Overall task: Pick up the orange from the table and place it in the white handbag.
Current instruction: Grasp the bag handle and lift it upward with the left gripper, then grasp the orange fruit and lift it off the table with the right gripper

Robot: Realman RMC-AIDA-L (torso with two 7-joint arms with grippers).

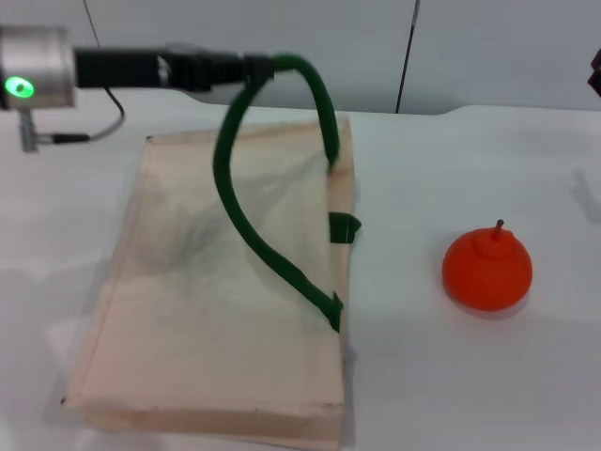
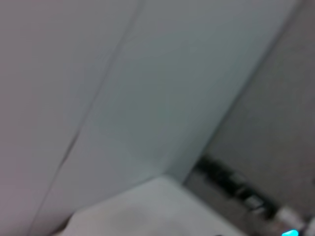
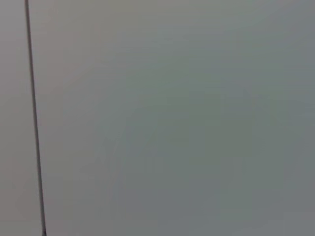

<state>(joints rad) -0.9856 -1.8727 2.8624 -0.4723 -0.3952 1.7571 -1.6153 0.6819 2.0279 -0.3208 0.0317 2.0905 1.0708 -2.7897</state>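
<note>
So far we hold one dark green loop handle (image 1: 246,178) of the cream cloth handbag (image 1: 216,310) raised in our left pincer (image 1: 266,66), clamped shut; the round orange fruit (image 1: 487,269) sits untouched on the white tabletop (image 1: 423,376), right pincer unseen.

The left arm (image 1: 38,68) reaches in level from the left edge of the head view, its silver wrist showing a green light; the left gripper (image 1: 268,66) is clamped on a green handle (image 1: 235,178), holding it raised; the right arm shows only as a dark sliver (image 1: 595,70) at the right edge.
</note>
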